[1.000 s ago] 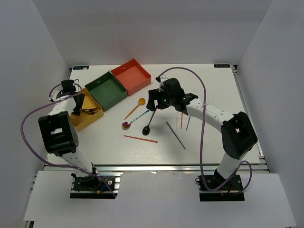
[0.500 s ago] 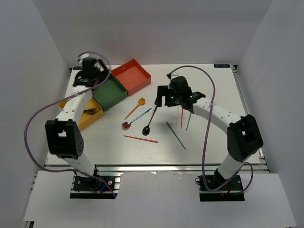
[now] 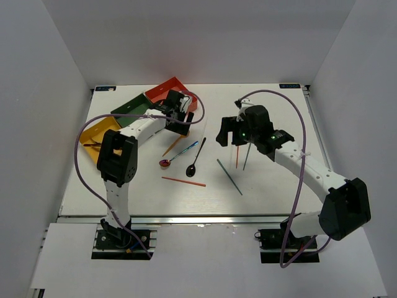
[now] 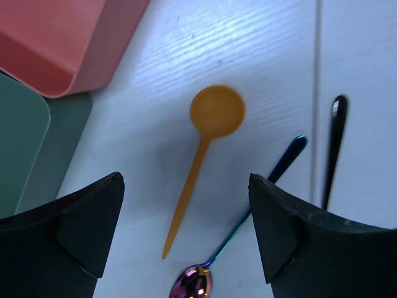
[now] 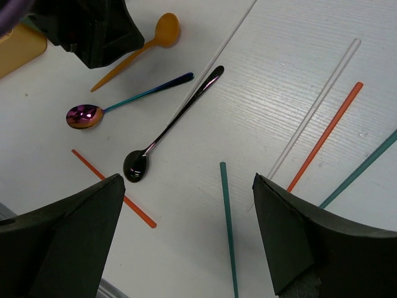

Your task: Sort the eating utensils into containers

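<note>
White table (image 3: 279,180) carries three boxes (image 3: 102,130), spoons (image 3: 196,159) and chopsticks (image 3: 183,181).

A white table (image 3: 279,180) fills the middle of the frame. Plain white walls close it in: the back wall (image 3: 198,37) on top, a left wall (image 3: 31,124) and a right wall (image 3: 366,112). A metal rail (image 3: 205,218) runs along its lower edge. The light seems soft, maybe from above.

Containers: three – yellow box (image 3: 93,131), dark green box (image 3: 130,105), red-orange box (image 3: 162,90).
Spoons loose on worktop (image 3: 279,112): three – orange spoon (image 4: 200,158), iridescent spoon (image 5: 136,98), black spoon (image 5: 177,118).
Chopsticks loose: six – first red chopstick (image 5: 324,136), second red chopstick (image 5: 139,212), first teal chopstick (image 5: 228,230), second teal chopstick (image 5: 360,167), first clear chopstick, second clear chopstick.
Pieces inside yellow box: too small to count.
</note>
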Robot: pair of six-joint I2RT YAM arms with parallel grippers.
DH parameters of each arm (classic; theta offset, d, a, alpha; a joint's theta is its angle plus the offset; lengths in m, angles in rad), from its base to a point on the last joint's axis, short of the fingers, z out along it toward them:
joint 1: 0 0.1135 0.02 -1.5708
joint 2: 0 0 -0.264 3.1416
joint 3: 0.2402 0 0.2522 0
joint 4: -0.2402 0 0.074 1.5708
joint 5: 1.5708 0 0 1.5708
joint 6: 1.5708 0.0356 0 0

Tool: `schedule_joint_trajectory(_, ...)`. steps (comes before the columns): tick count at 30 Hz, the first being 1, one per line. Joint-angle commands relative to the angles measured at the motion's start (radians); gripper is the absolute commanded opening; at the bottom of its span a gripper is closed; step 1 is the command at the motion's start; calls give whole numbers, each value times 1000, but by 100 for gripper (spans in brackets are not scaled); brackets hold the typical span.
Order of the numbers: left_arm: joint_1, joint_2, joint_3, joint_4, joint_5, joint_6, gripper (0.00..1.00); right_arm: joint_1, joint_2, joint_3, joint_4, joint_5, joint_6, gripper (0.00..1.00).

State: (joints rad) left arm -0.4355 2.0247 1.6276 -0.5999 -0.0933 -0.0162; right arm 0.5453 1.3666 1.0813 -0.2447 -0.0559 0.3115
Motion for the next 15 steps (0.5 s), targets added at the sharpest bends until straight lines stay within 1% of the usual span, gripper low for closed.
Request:
schedule_joint_trajectory(1,18,-24,-14,-14,20,87,88,2,-27,-18,5,-47,-38,88)
schedule_joint_trajectory(4,18,12,-29,-14,30,107,84,2,-34,-24,12,-51,-41,88)
schedule_joint_trajectory(7,20,52,-41,-12,41,113,77,2,-37,-23,18,-59,-41,88)
schedule_joint_trajectory(9,20,68,-44,-18,62,111,69,2,-35,-21,24,-65,-40,88)
schedule_joint_trajectory(11,20,81,-49,-26,89,108,69,4,-31,-15,24,-68,-40,88)
schedule_joint_trajectory(15,20,85,-74,-12,92,102,69,4,-27,-11,25,-68,-38,88)
